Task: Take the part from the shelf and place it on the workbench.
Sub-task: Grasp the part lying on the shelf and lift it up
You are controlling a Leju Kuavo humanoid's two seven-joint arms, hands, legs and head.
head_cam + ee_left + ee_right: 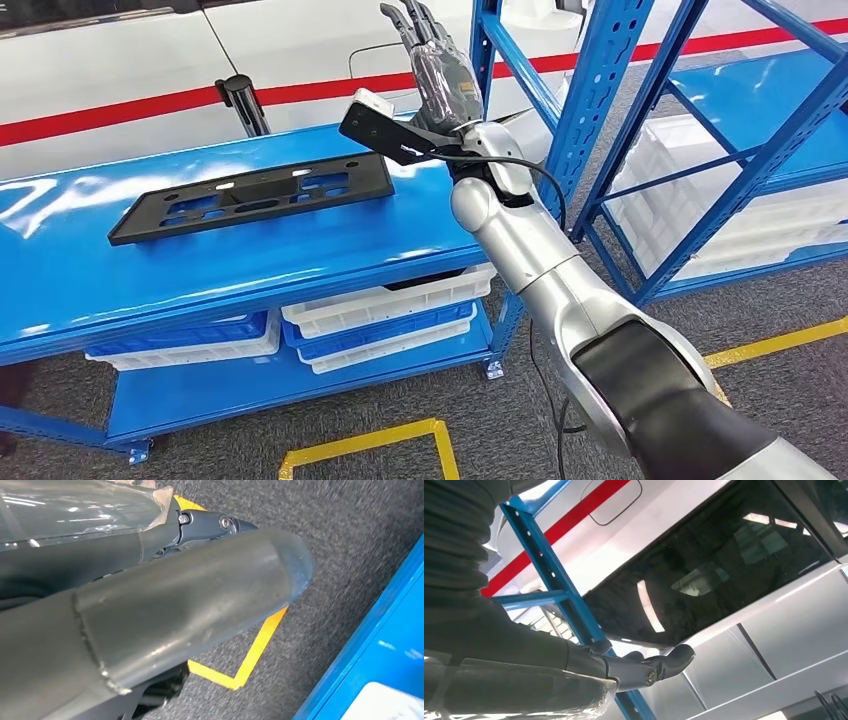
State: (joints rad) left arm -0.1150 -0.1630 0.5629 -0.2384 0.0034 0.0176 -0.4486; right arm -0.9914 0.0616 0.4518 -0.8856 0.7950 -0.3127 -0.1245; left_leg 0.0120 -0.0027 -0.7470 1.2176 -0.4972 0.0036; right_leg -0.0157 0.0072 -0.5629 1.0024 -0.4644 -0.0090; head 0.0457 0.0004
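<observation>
Head view: the right hand (432, 62) is raised above the far right end of the blue workbench (300, 262), fingers extended, spread and pointing up and away. It holds nothing and touches nothing. The silver right arm (545, 270) rises from the lower right of frame toward the upright of the blue shelf (590, 110), with the black wrist camera bracket projecting toward the bench. The part (255, 195), a flat black perforated plate, lies on the workbench top, well apart from the hand. Its long axis runs along the bench length, the near-left end slightly closer to the robot than the right end. White and blue bins (385, 315) sit on the lower tier beneath it.

Left wrist view: the left hand (165, 615) hangs over grey carpet (350, 535) marked with yellow tape (250, 660). The thick thumb lies straight; whether the fingers are spread or curled cannot be told.

Right wrist view: the right hand's fingers (659, 667) reach outward, gripping nothing, in front of a blue shelf post (554, 590) and a dark vehicle window (724, 565).
</observation>
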